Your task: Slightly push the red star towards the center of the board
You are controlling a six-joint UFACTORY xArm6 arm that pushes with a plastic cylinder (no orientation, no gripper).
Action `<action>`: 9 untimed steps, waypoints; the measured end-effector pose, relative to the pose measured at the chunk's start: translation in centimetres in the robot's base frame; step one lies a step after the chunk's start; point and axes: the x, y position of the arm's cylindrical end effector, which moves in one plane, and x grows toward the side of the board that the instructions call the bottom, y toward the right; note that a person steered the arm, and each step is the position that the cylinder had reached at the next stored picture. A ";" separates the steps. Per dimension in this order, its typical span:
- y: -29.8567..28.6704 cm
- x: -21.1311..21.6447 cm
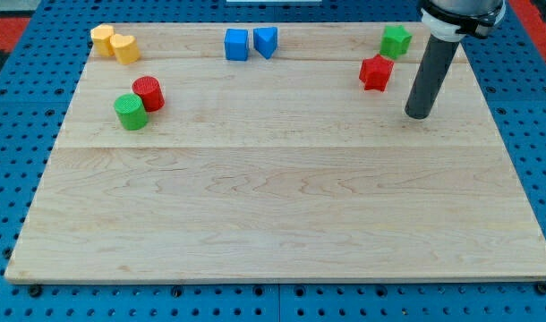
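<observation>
one wooden board (282,224) carries eight small blocks. my tip (418,114), a bare rod with nothing to open or close, rests near the red star (375,72), at its lower right. the star sits near the view's top right, just below the green star (396,40). light, rigid, likely slippery; a push on its upper right edge should send it centreward.

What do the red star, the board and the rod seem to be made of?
Red star: probably plastic, matte, evenly coloured.
Board: pale wood, with visible grain and plank seams.
Rod: dark and smooth, maybe plastic or metal; my tip rests to the star's right, apart from it.
</observation>
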 end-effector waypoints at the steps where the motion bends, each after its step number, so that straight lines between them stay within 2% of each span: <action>1: 0.0 -3.5; 2: 0.0 -7.5; 4: 0.2 -8.7; 9: 0.2 -8.7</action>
